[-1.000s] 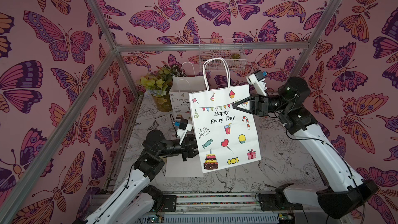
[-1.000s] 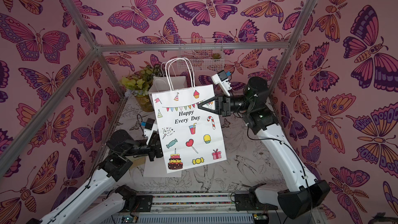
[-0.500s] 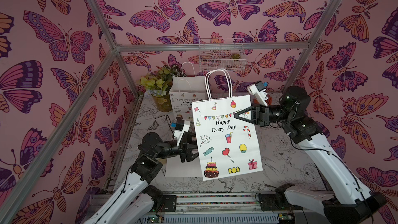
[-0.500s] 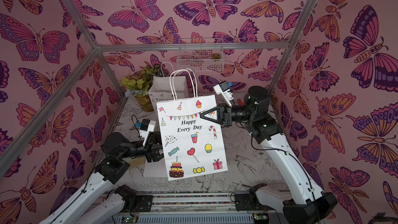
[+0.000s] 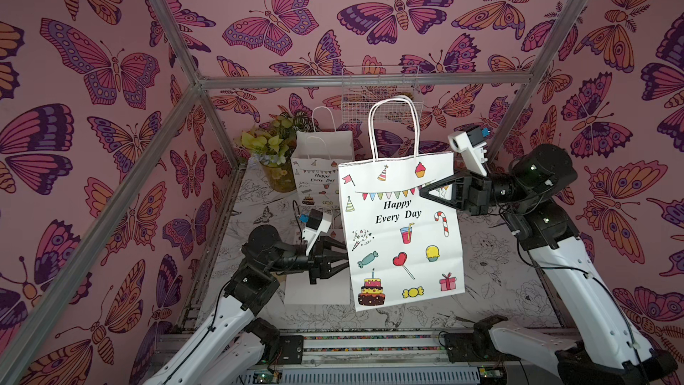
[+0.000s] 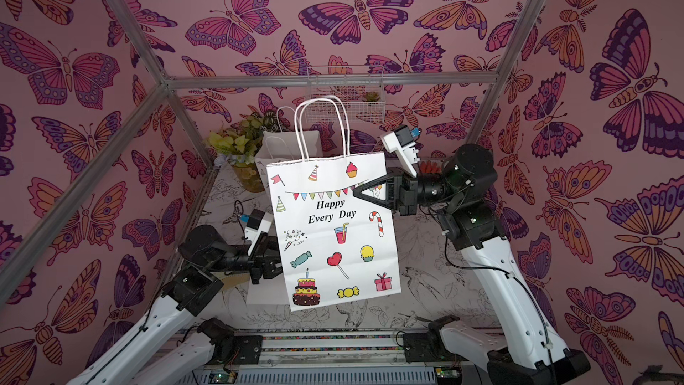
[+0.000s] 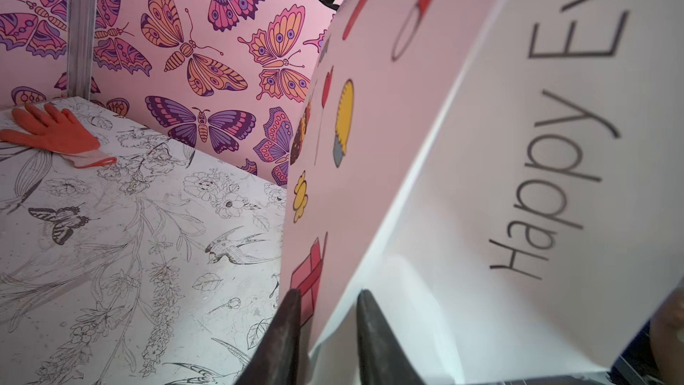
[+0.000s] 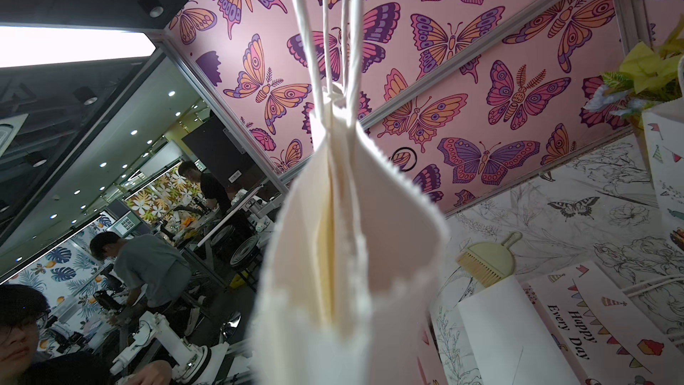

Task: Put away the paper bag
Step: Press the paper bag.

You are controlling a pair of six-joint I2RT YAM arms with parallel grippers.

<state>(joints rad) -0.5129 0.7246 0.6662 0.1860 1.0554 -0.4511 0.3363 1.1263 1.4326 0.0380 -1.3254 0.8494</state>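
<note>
1. The paper bag (image 5: 401, 231) hangs upright at frame centre in both top views, above the counter (image 5: 492, 253).
2. The right pincer (image 5: 423, 191) is clamped on the bag's upper right edge.
3. The left pincer (image 5: 346, 254), narrow, straddles the bag's lower left edge. Its fingers (image 7: 287, 331) show a gap, and I cannot tell whether they press the paper.

matt printed paper bag (image 5: 401, 231) with twisted cord handles (image 8: 325, 12); dull metal frame bars (image 5: 277, 82).
</note>
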